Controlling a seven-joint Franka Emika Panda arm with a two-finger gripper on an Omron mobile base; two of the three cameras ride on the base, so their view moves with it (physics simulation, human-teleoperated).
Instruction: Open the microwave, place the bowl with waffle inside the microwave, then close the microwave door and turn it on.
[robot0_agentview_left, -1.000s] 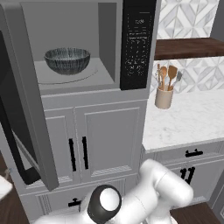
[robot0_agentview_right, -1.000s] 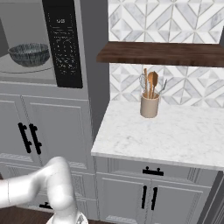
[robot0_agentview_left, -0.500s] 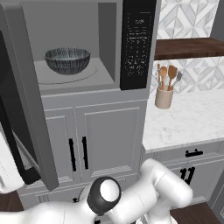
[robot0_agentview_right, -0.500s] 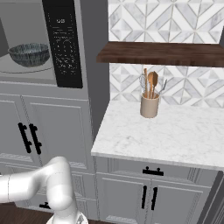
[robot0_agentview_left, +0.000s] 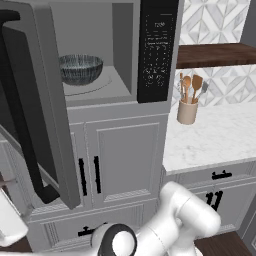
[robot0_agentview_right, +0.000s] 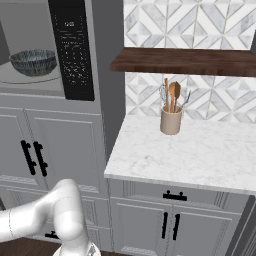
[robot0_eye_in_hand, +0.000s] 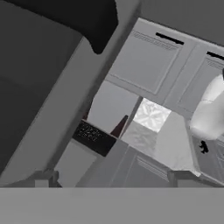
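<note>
The microwave (robot0_agentview_left: 107, 97) stands open. Its door (robot0_agentview_left: 47, 115) is swung out to the left, with the long black bar handle (robot0_agentview_left: 22, 125) facing the room. The dark streaked bowl (robot0_agentview_left: 80, 69) sits on the turntable inside, also seen as the bowl (robot0_agentview_right: 33, 61). The waffle is hidden by the bowl's wall. My arm (robot0_agentview_left: 185, 220) reaches low and to the left, beneath the door. In the hand view my gripper (robot0_eye_in_hand: 113, 179) is open and empty. It looks up along the door's dark glass (robot0_eye_in_hand: 35, 65) and the handle's end (robot0_eye_in_hand: 100, 24).
A black keypad strip (robot0_agentview_left: 157, 50) runs down the microwave's right side. Grey cabinets with black handles (robot0_agentview_left: 87, 175) sit below. To the right, a marble counter (robot0_agentview_right: 190, 150) carries a beige utensil crock (robot0_agentview_right: 171, 119) under a wooden shelf (robot0_agentview_right: 185, 61).
My arm has sunk a little and stretched further to the lower left under the open door. The jaws stay wide. The bowl has not moved, but the door has swung partly closed.
</note>
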